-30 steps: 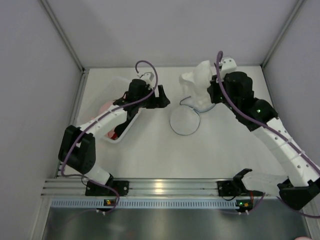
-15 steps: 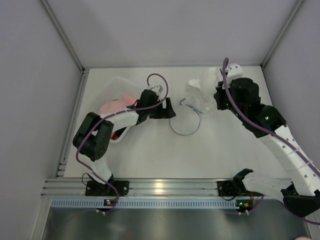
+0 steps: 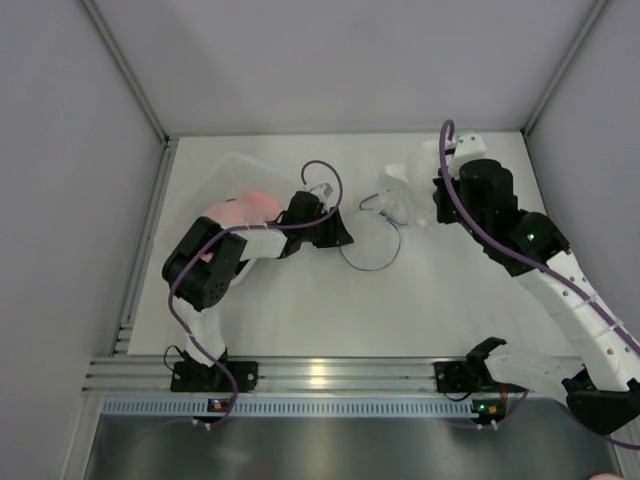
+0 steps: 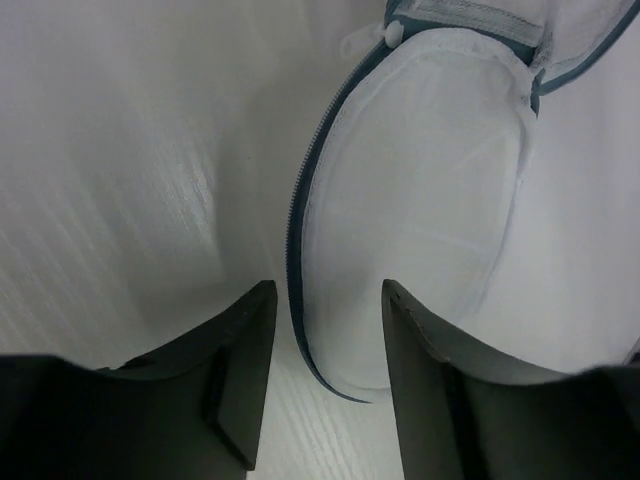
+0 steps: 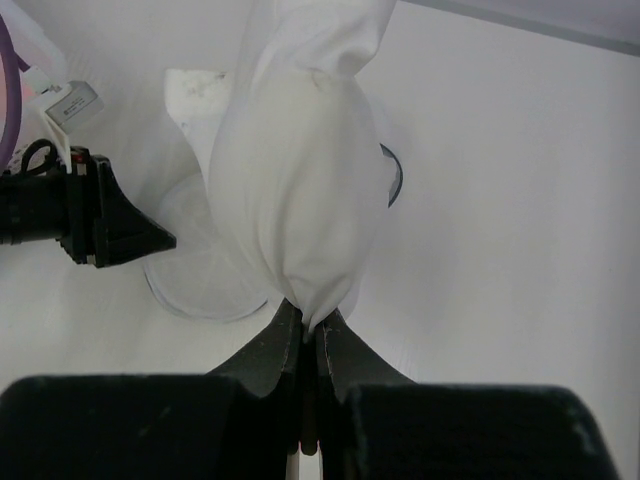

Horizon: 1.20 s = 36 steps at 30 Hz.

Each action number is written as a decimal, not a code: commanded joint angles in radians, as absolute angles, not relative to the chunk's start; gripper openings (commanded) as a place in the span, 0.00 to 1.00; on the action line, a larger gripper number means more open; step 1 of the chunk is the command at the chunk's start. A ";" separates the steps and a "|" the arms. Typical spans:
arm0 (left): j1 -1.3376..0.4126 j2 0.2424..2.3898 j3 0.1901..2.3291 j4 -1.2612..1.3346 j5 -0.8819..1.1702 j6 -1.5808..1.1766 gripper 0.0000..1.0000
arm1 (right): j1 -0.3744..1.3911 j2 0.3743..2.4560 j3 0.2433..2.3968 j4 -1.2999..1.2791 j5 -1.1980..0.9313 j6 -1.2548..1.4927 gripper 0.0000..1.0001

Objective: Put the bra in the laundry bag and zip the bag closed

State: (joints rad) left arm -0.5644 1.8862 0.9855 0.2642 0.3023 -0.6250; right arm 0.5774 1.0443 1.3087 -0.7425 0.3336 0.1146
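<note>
The white table [image 3: 300, 310] is seen carrying two things: the laundry bag [image 3: 371, 245] is laid open and flat near the middle, its dark-rimmed near half spread on the surface, and a clear plastic bin [image 3: 232, 170] is set well apart at the far left.

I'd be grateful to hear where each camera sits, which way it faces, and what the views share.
Top external: above and behind the bases, facing down on the table; both arms whole.
Left wrist: on the left arm, facing down past the open left gripper at the laundry bag.
Right wrist: on the right arm, facing along the right gripper, shut on the bra.
Shared: all show the laundry bag.
</note>
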 commanded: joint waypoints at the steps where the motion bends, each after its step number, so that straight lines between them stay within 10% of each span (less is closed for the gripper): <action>1: -0.577 1.913 1.014 0.350 0.337 -0.647 0.44 | 0.569 1.028 1.321 -0.726 0.382 0.109 0.00; 6: -0.577 1.864 1.029 0.319 0.385 -0.676 0.00 | 0.569 1.041 1.309 -0.697 0.406 0.115 0.00; 13: -0.577 1.706 1.175 -0.170 0.389 -0.614 0.00 | 0.571 1.011 1.296 -0.582 0.307 0.123 0.00; 36: -0.543 1.456 1.147 -0.383 0.588 -0.684 0.00 | 0.569 1.109 1.419 -0.729 0.366 0.044 0.00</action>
